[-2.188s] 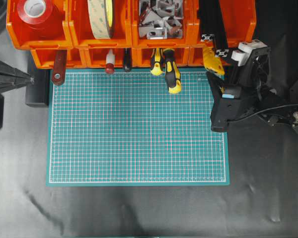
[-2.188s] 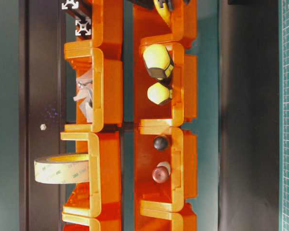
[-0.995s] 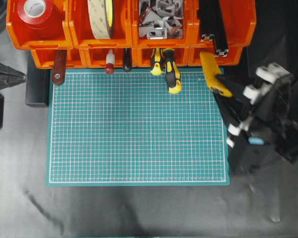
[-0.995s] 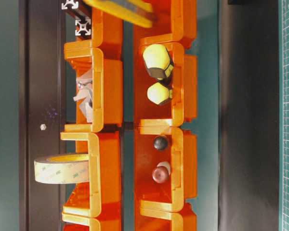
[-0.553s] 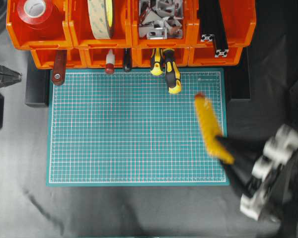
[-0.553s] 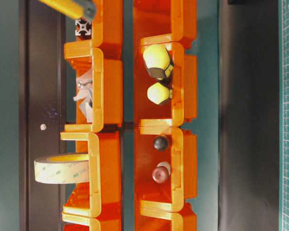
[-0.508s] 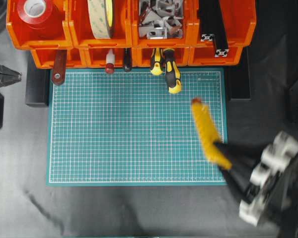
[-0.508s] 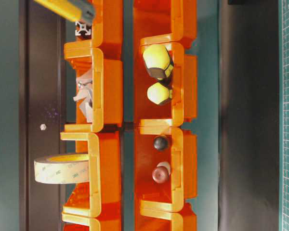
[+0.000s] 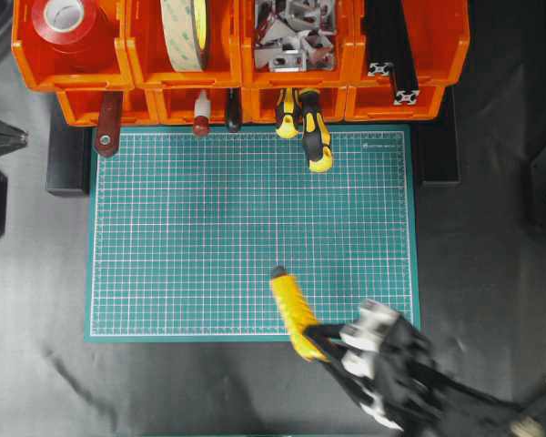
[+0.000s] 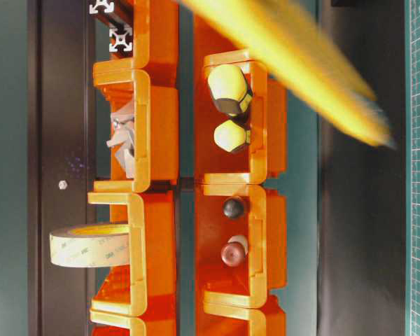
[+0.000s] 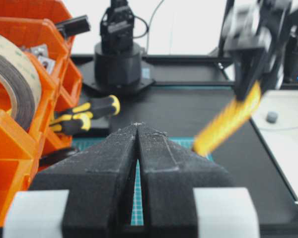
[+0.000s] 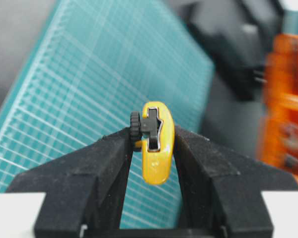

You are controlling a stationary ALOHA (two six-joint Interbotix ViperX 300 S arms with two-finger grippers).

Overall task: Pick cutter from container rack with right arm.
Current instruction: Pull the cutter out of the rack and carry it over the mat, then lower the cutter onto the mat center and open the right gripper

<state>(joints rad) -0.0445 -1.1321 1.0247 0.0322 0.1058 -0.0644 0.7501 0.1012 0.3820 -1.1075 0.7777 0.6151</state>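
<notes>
Over green cutting mat (image 9: 209, 228) on black table (image 9: 491, 264), right gripper (image 12: 151, 144) clamping cutter (image 9: 295, 314), left gripper (image 11: 138, 130) closed, empty

A black tabletop (image 9: 491, 237) carries a green gridded cutting mat (image 9: 209, 228), with a bright white backdrop (image 11: 188, 25) beyond.

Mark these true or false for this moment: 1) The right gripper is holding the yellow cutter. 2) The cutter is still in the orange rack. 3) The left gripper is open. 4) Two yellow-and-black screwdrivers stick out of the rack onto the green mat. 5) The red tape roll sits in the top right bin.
1) True: the right gripper is shut on the cutter.
2) False: it is out of the rack, over the near edge of the mat.
3) False: the left gripper is shut.
4) True: the screwdrivers do.
5) False: the red tape roll is in the top left bin.
</notes>
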